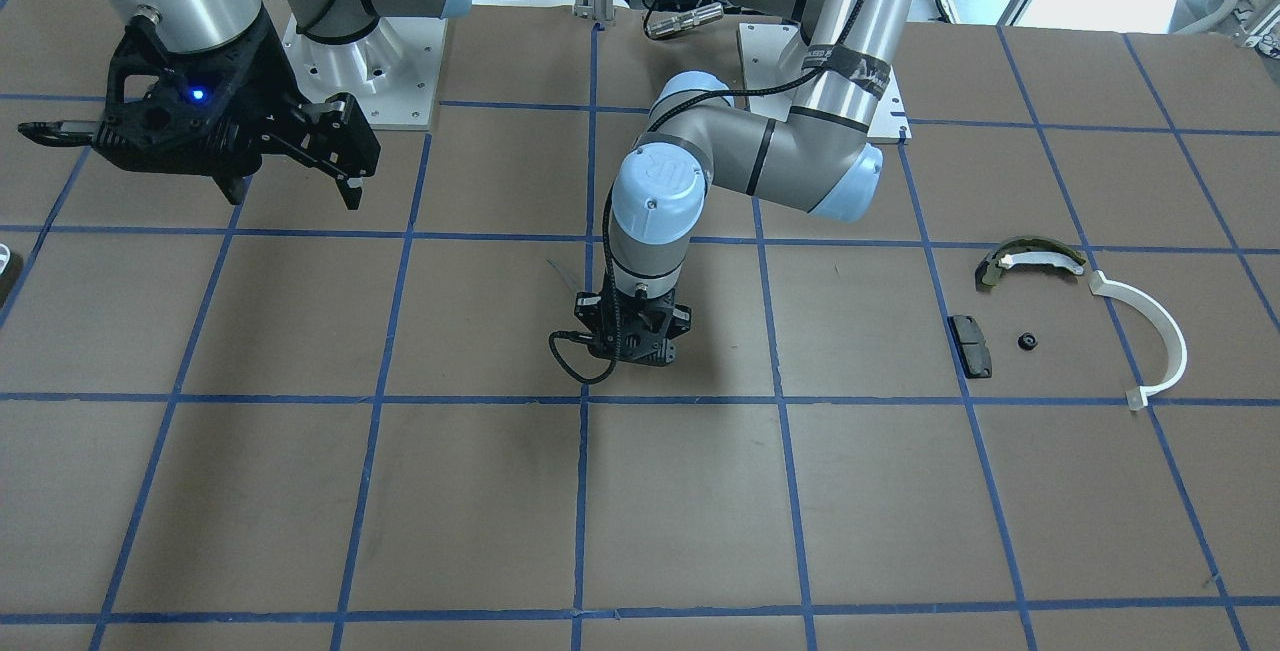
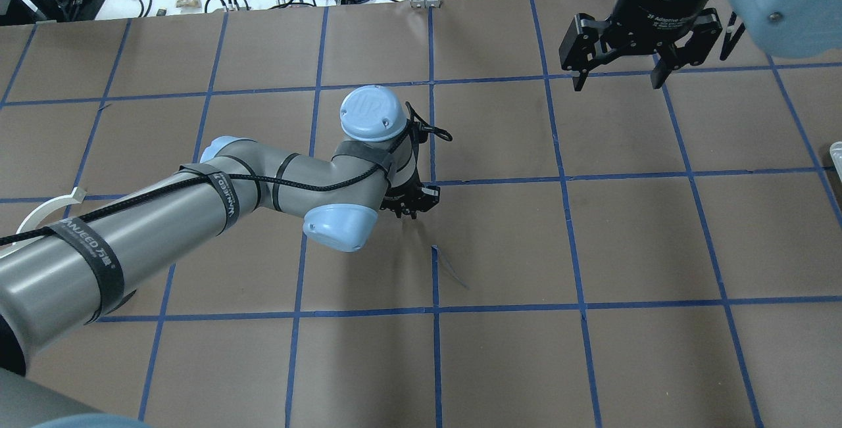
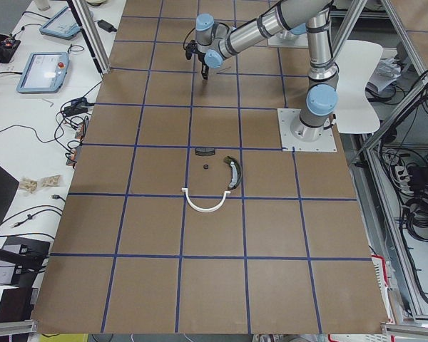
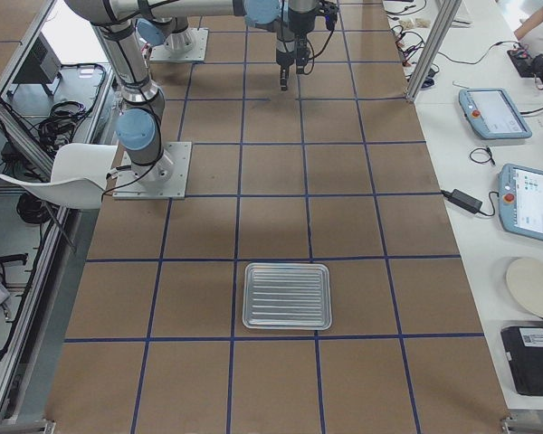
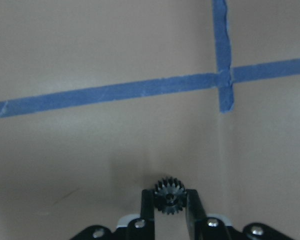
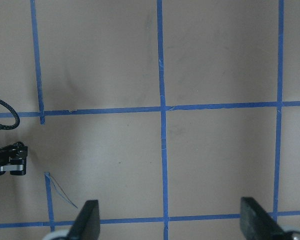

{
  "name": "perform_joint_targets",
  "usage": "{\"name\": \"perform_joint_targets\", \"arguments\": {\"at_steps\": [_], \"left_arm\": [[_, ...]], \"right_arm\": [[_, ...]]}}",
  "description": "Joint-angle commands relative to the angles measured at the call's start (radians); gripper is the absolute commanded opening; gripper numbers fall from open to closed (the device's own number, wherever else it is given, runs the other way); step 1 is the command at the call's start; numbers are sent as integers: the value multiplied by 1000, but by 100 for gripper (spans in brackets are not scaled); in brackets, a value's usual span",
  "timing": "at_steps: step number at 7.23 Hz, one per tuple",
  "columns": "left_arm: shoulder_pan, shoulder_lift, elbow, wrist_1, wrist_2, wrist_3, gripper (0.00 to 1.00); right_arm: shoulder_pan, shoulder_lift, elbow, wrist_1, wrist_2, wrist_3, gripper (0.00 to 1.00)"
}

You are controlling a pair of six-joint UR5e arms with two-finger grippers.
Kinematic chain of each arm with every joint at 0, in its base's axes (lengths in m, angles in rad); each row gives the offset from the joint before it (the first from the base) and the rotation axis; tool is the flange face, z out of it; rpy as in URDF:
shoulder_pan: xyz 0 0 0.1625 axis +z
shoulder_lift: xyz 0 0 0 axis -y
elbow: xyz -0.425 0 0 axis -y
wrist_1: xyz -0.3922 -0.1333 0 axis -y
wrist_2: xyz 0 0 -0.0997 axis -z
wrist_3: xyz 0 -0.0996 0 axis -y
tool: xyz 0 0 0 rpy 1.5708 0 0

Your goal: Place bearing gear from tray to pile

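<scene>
My left gripper (image 5: pixel 169 202) is shut on a small black toothed bearing gear (image 5: pixel 169 195) and holds it low over the brown table near a tape crossing. The same gripper shows at mid-table in the front view (image 1: pixel 630 359) and the overhead view (image 2: pixel 409 210). The pile lies apart, toward the robot's left: an olive-and-white curved shoe (image 1: pixel 1030 259), a white half-ring strip (image 1: pixel 1150 331), a black rectangular pad (image 1: pixel 971 345) and a tiny black part (image 1: pixel 1027 341). The ribbed metal tray (image 4: pixel 287 296) looks empty. My right gripper (image 2: pixel 617 83) hangs open and empty above the table.
The table is brown with a grid of blue tape. A loose sliver of tape (image 2: pixel 450 267) sticks up near my left gripper. The arm bases (image 1: pixel 370 61) stand on white plates at the robot's edge. Tablets and cables lie on the side bench (image 4: pixel 498 113).
</scene>
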Motion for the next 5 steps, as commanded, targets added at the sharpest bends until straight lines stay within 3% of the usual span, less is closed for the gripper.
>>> {"name": "perform_joint_targets", "arguments": {"at_steps": [1,3,5], "left_arm": [[165,30,82,-143,6,112,0],[392,55,150,-265,47,247,0],[573,64,126,-274,105,398,0]], "right_arm": [[0,1,1,-1,3,2,100],[2,0,1,-5,1,2,100],[2,0,3,-5,4,2,100]]}}
